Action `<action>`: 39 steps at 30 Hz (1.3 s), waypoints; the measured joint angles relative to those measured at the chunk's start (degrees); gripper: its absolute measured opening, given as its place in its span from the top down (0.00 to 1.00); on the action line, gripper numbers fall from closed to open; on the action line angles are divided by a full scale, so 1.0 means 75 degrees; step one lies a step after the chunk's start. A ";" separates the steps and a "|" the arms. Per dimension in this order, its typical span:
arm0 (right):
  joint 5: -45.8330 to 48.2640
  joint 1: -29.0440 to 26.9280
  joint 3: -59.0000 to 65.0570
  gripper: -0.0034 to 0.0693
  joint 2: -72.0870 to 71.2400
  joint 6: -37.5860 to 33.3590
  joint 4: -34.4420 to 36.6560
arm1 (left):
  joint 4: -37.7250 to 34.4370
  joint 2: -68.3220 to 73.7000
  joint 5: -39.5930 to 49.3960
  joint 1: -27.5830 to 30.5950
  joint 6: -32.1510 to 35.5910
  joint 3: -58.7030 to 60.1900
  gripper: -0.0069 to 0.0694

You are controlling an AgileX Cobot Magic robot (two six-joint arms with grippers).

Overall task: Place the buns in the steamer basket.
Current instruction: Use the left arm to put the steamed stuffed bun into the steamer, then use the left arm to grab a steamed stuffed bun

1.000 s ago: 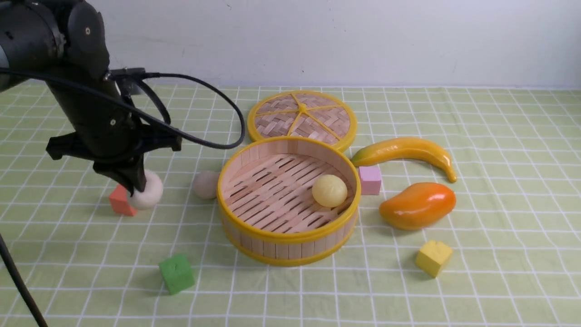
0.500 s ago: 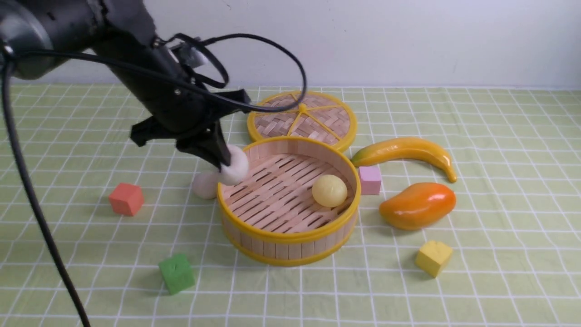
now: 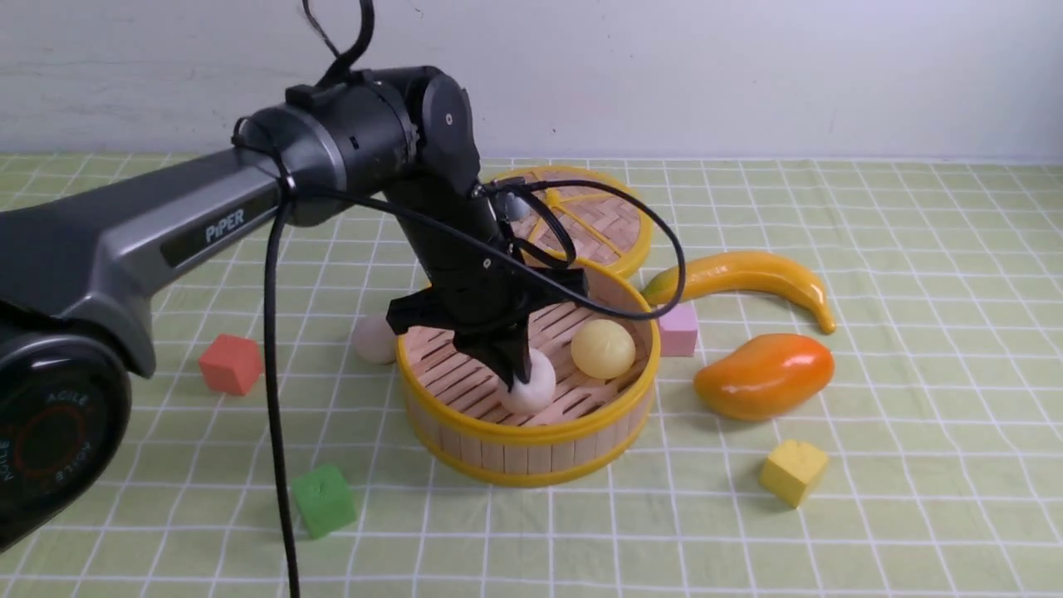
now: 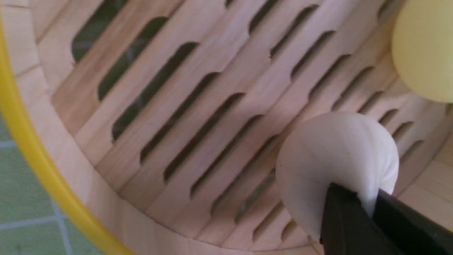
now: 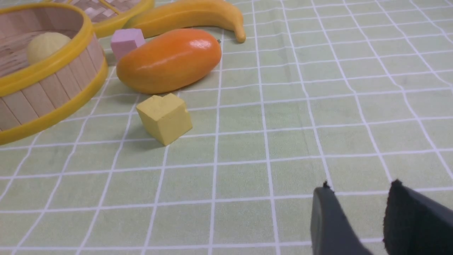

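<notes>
Nearest us, our right gripper [image 5: 361, 187] hung over the cloth [image 5: 283, 106], jaws apart and empty. Just past the near rim of the steamer basket [image 3: 531, 436], our left gripper [image 3: 515, 374] was clamped on the white bun [image 3: 531, 392], low inside and beside the yellow bun [image 3: 603, 349]. We judged it best to part the jaws gently, then lift straight up without nudging the yellow one. The third bun [image 3: 374, 339] lay outside on the cloth. We read "AGILE" on the near joint cap [image 3: 58, 415] and "PiPER" on the forearm [image 3: 226, 220].
</notes>
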 joint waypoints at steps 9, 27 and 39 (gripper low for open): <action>0.0000 0.0000 0.0000 0.62 0.0000 0.0000 0.0000 | 0.0568 0.0066 -0.0010 0.0000 -0.0486 -0.0016 0.54; 0.0000 0.0000 0.0000 0.62 0.0000 0.0000 0.0001 | 0.2526 -0.0468 0.0885 0.0949 -0.1159 -0.2052 0.23; 0.0000 0.0000 0.0000 0.62 0.0000 0.0000 0.0003 | 0.0021 0.0133 0.0066 0.2577 -0.0101 -0.1018 0.33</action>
